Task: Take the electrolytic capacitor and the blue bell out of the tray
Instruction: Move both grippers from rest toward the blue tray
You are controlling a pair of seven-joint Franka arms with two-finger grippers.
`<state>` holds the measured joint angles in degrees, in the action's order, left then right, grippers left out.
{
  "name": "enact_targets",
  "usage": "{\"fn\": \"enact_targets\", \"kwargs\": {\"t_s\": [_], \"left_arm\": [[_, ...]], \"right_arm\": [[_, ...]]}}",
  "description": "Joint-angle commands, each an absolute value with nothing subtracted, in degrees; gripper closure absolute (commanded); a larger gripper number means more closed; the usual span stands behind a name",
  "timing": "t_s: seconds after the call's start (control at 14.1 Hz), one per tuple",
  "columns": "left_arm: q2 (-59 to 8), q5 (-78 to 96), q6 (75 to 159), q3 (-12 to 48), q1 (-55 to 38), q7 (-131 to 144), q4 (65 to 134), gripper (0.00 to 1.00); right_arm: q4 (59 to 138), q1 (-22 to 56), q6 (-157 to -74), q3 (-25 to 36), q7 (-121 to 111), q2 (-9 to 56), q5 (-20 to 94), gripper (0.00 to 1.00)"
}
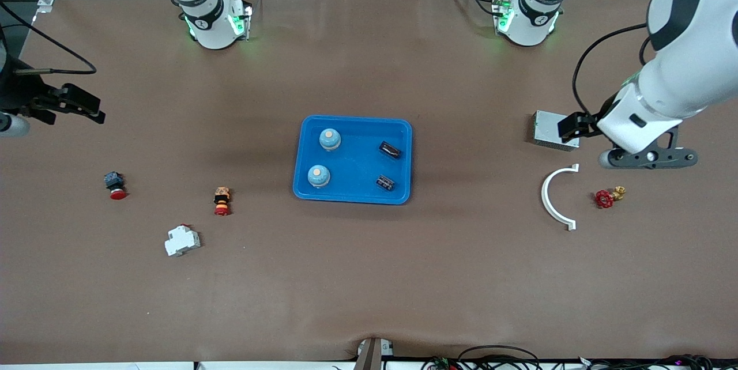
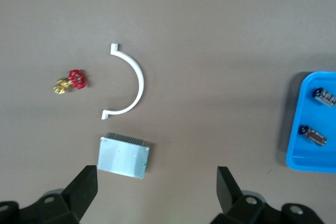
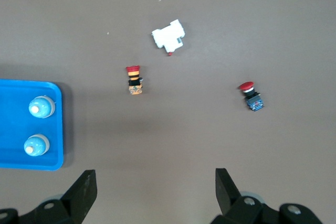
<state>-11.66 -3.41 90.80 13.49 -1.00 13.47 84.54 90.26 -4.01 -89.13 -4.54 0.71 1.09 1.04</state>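
Both sets of jaws stand wide apart and hold nothing. The right gripper [image 1: 75, 106] hangs in the air over bare table at the right arm's end, its two dark fingers [image 3: 84, 192] spread in the right wrist view. Below it on the table lie a blue switch with a red button [image 1: 115, 184], a small orange and black push button [image 1: 222, 201], and, nearer to the front camera than both, a white circuit breaker [image 1: 182, 240].

In the middle of the table sits the blue tray [image 1: 403, 128]. Two blue bells [image 1: 330, 139] [image 1: 318, 176] stand in it toward the right arm's end, one nearer to the front camera than its twin. Two black capacitors [image 1: 390, 150] [image 1: 385, 182] lie in it toward the left arm's end, apart from each other and from the bells.

Toward the left arm's end lie a grey metal box [image 1: 546, 129], a white curved bracket [image 1: 554, 196], and a red valve handle with a brass fitting [image 1: 608, 197] just beside the bracket. The left gripper [image 1: 646, 157] hovers over the table close to the grey box, its fingers [image 2: 86, 187] parted wide.
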Motion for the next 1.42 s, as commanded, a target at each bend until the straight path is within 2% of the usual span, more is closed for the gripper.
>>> {"fn": "enact_targets", "kwargs": {"t_s": [0.0, 0.43, 0.71, 0.92, 1.35], "left_arm": [[-12.1, -2.8, 91.7, 13.6, -2.5, 17.6, 84.0, 0.0], [-15.7, -3.4, 94.1, 13.7, -5.9, 26.2, 83.9, 0.0], [-16.3, -2.7, 96.4, 13.7, -7.5, 28.2, 83.7, 0.0], [-16.7, -2.6, 96.4, 13.7, -8.1, 31.3, 83.8, 0.0], [-22.9, -1.4, 101.0, 13.7, -11.3, 43.7, 83.9, 0.0]], "right_arm": [[88.9, -1.4, -86.9, -4.5, 8.4, 1.5, 2.4, 0.0], [89.2, 5.6, -86.2, -4.4, 22.8, 1.5, 4.3, 0.0], [90.0, 10.8, -88.8, -4.4, 28.0, 1.8, 4.3, 0.0], [88.5, 15.5, -90.9, -4.4, 28.7, 6.0, 3.9, 0.0], [88.2, 19.4, -95.0, -4.4, 28.0, 12.7, 4.4, 0.0]]}}
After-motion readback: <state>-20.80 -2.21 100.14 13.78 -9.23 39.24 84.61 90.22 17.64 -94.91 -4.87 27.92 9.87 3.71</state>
